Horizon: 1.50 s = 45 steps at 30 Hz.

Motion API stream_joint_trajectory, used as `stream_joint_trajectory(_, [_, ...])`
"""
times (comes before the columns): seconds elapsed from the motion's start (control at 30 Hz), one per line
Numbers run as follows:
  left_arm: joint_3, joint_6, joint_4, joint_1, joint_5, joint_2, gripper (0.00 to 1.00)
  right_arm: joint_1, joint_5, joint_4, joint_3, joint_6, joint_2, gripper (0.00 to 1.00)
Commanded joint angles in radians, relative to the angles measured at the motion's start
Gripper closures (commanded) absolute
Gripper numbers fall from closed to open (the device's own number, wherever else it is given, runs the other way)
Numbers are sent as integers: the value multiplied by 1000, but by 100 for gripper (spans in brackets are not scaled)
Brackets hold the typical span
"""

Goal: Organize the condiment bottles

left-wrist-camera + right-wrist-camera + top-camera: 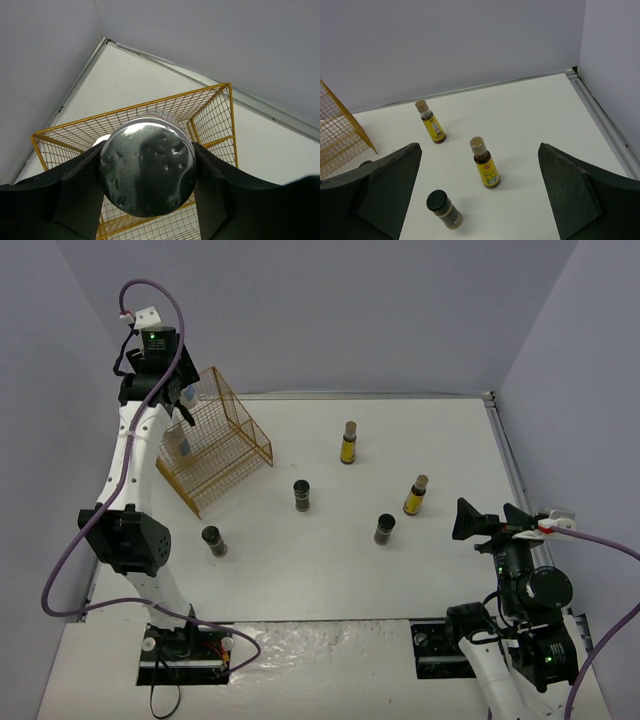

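Left gripper point(147, 175) clamps a silver-lidded bottle point(145, 160) above the gold wire rack point(235, 430) at the table's point(440, 440) 10 o'clock. Second white bottle point(183, 445) sits in the rack. Right gripper point(488, 522) is at 4 o'clock, jaws wide apart. Yellow bottles point(348, 443) point(416, 495) stand toward 1–2 o'clock, dark jars point(301, 495) point(384, 529) point(213, 540) mid-table.

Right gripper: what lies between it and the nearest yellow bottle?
Only bare table, seen in the top external view, between the right gripper and the yellow bottle; the dark jar stands aside.
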State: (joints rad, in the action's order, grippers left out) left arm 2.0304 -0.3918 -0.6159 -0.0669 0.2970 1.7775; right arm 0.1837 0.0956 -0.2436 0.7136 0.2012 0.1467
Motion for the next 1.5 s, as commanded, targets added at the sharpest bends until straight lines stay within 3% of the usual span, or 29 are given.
stream_joint_trajectory(0.0, [43, -47, 82, 1, -2, 3, 100, 0, -13, 86, 0, -13, 26, 0])
stream_joint_trajectory(0.27, [56, -48, 34, 1, 20, 78, 98, -1, -11, 86, -1, -13, 30, 0])
stream_joint_trajectory(0.57, [79, -57, 8, 4, 25, 175, 67, -1, -10, 86, -2, -13, 26, 0])
stream_joint_trajectory(0.73, [86, -72, -13, 12, 10, 208, 59, -1, -11, 86, -2, -13, 24, 0])
stream_joint_trajectory(1.13, [80, -75, -19, 13, -4, 218, 19, -1, -10, 86, -3, -13, 19, 0])
stream_joint_trajectory(1.47, [126, -71, -67, 12, -82, 157, 6, -1, -1, 86, 3, -8, 28, 0])
